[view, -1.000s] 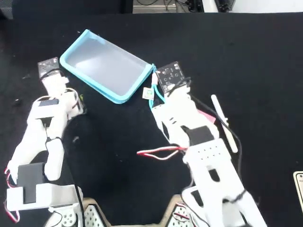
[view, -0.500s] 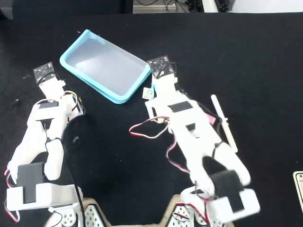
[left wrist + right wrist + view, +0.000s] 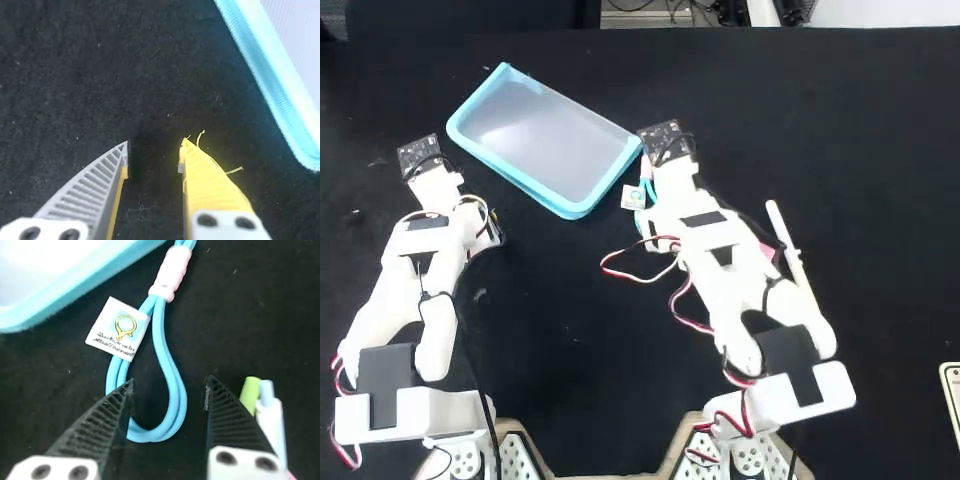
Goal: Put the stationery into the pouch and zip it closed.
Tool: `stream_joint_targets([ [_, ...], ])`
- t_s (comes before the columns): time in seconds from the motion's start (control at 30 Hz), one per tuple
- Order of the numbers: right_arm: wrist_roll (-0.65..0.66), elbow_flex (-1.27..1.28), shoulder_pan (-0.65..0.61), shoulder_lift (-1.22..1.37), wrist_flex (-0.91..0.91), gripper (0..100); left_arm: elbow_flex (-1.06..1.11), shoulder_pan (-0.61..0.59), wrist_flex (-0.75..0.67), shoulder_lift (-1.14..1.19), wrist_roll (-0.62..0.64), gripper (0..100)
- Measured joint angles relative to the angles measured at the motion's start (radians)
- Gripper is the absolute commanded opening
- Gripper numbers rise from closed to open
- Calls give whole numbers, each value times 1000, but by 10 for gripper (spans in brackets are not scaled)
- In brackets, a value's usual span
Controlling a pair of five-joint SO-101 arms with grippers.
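Observation:
A light-blue pouch [image 3: 542, 140] with a translucent face lies flat at the upper left of the black table. Its blue cord loop [image 3: 167, 385] with a pink sleeve and a small white tag [image 3: 118, 335] trails from its near right corner. My right gripper [image 3: 169, 390] is open, straddling the loop's lower bend. Beside it lie a green pen end [image 3: 250, 392] and a pale blue pen [image 3: 267, 410]. A white pen [image 3: 788, 252] lies right of the right arm. My left gripper [image 3: 152, 152] is open over bare cloth, close to the pouch's zip edge [image 3: 270, 80].
The black cloth covers the table [image 3: 880, 120]. A white card edge [image 3: 952, 385] shows at the far right. Red and white wires [image 3: 640, 270] loop off the right arm. Both arm bases stand at the front edge.
The right arm swung its base section around and its wrist shifted slightly toward the pouch's corner. The left arm barely moved. The pouch stayed put.

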Motion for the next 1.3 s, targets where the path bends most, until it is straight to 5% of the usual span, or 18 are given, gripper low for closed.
stream_joint_targets([
  [0.2, 3, -48, -11, 71, 8, 184, 0, 0, 0, 0, 0, 166],
  [0.5, 8, -262, -11, 206, 249, 179, 0, 0, 0, 0, 0, 166],
  [0.67, 9, -405, -6, 290, 388, 10, 0, 0, 0, 0, 0, 166],
  [0.87, 8, -427, 34, 285, 443, 11, 0, 0, 0, 0, 0, 166],
  [1.17, 17, -130, 37, -101, 486, 11, 0, 0, 0, 0, 0, 166],
  [1.3, 130, 104, 37, -356, 489, 11, 0, 0, 0, 0, 0, 166],
])
